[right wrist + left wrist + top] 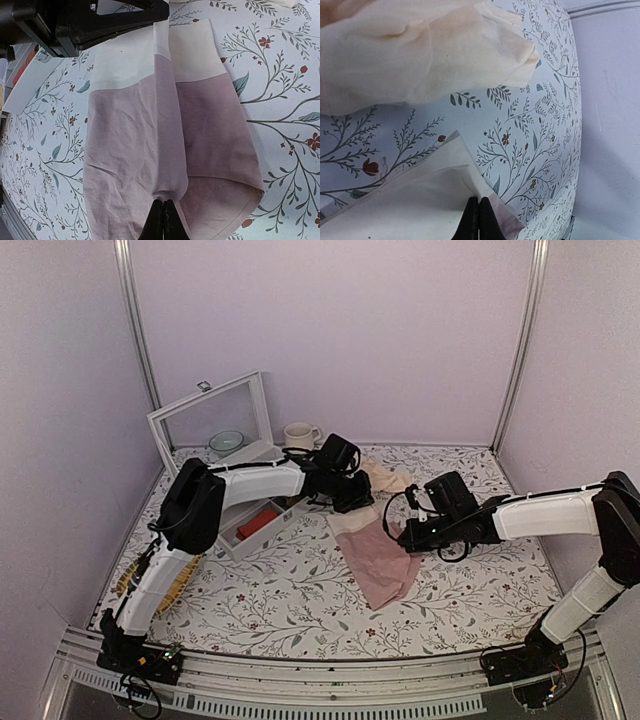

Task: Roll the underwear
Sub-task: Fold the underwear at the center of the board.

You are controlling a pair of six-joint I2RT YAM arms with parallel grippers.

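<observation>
**At the table's middle: briefs pinched by both arms, roll not yet begun**

On the floral table (300, 600), the underwear (378, 558) is still spread wide, with no turn of a roll in it. The step in hand looks like the start of a fold. The left gripper (478, 204) has its fingers pressed together on the cream waistband (150, 55) at the underwear's far end. The right gripper (163, 205) is likewise nipped tight, on a raised ridge of the pink cloth. Next would likely be flattening that ridge, then turning one end over and winding evenly, so the roll does not skew.

Left of the underwear stands a white box (240, 545) with its clear lid raised, and a small red bundle (257, 523) lies inside. Beyond the underwear lies a plain beige cloth (385, 478). Farther back to the left are a mug (299, 435) and a bowl (226, 442); what they hold cannot be told.
</observation>
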